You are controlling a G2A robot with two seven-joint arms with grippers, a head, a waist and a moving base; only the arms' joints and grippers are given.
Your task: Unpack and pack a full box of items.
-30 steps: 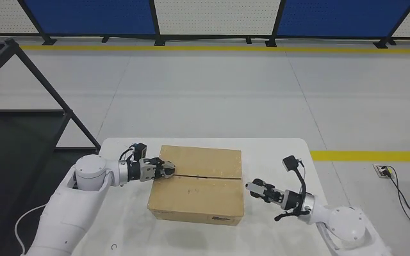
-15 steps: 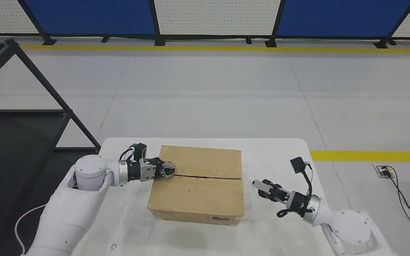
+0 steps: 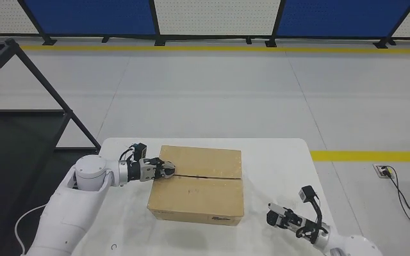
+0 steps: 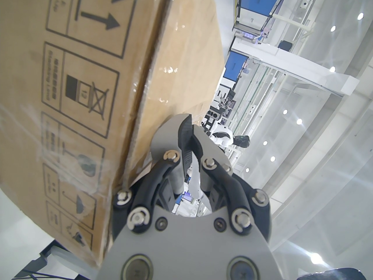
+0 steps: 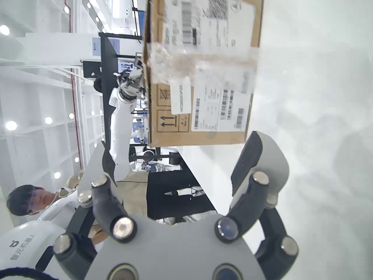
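A closed brown cardboard box (image 3: 198,189), taped along its top seam, lies in the middle of the white table (image 3: 275,163). My left gripper (image 3: 169,170) sits at the box's left end, level with the seam. In the left wrist view it (image 4: 188,135) is shut, its tips against the top edge of the box (image 4: 96,59); nothing shows between them. My right gripper (image 3: 270,215) hangs open near the table's front right, well clear of the box. Its wrist view faces the labelled end of the box (image 5: 204,59), with nothing between the spread fingers (image 5: 250,158).
A black metal rack (image 3: 32,121) stands left of the table. Blue partition panels (image 3: 211,16) line the far side of the floor. Bare tabletop lies to the right of the box and behind it.
My right arm has drawn back from the box's right end toward the table's front right corner. The left arm and the box have stayed put.
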